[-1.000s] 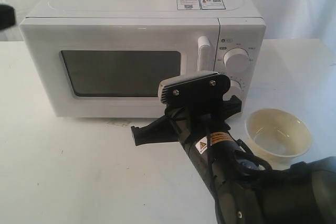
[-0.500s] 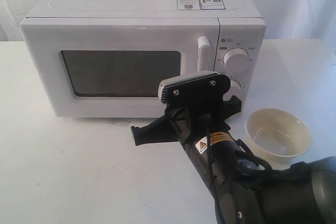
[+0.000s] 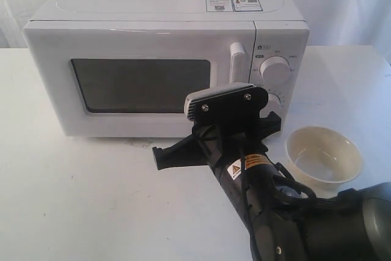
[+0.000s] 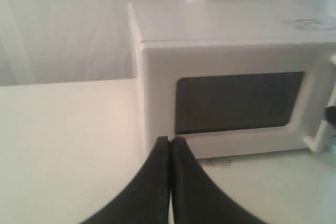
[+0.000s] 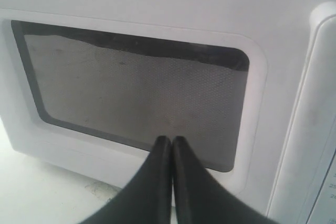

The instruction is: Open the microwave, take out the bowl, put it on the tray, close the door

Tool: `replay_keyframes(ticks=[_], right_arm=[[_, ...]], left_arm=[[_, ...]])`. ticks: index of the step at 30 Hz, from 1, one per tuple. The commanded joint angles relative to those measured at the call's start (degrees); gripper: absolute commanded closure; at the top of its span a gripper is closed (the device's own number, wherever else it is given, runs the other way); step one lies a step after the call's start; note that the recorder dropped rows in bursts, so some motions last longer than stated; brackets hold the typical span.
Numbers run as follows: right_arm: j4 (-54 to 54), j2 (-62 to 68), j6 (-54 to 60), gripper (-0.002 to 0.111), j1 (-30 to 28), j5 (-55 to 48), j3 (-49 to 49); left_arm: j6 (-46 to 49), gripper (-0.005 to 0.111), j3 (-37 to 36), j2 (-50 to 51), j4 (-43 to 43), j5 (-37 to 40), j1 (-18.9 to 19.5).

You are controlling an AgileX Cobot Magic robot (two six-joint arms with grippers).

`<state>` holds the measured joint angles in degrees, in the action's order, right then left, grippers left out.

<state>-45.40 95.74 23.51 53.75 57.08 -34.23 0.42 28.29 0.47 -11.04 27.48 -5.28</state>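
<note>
The white microwave [image 3: 165, 47] stands at the back of the table with its door [image 3: 140, 84] shut. The tall white handle [image 3: 237, 62] sits beside the two knobs. The cream bowl [image 3: 324, 154] rests on the table right of the microwave, empty and upright. My right arm [image 3: 244, 169] reaches in front of the door. In the right wrist view the right gripper [image 5: 171, 139] is shut on nothing, close to the lower edge of the dark window [image 5: 131, 93]. The left gripper [image 4: 169, 139] is shut and empty, well back from the microwave's [image 4: 236, 51] left corner. No tray is in view.
A white cloth backdrop [image 3: 348, 4] hangs behind the table. The white tabletop [image 3: 79, 200] spreads out in front of the microwave. A small scuff mark [image 3: 137, 143] lies on it by the microwave's base.
A dark shape at the far left edge of the exterior view has gone out of frame. The right arm, the bowl and the door have not moved.
</note>
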Motion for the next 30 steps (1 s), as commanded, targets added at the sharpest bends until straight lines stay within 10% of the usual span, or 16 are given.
replay_keyframes(ticks=[1,10,30], right_arm=[[-0.1,-0.3,-0.2,0.108,0.2,-0.1,0.3],[-0.2,-0.3,-0.2,0.108,0.2,-0.1,0.3],[-0.2,-0.3,-0.2,0.108,0.2,-0.1,0.3]], left_arm=[[-3.6,0.107,-6.0,-0.5,4.2,-5.8,1.2],[-3.2,0.107,-20.3,-0.5,8.4,-22.1,1.3],[-16.6,0.107,-28.3,-0.5,12.1,-13.1,1.3]])
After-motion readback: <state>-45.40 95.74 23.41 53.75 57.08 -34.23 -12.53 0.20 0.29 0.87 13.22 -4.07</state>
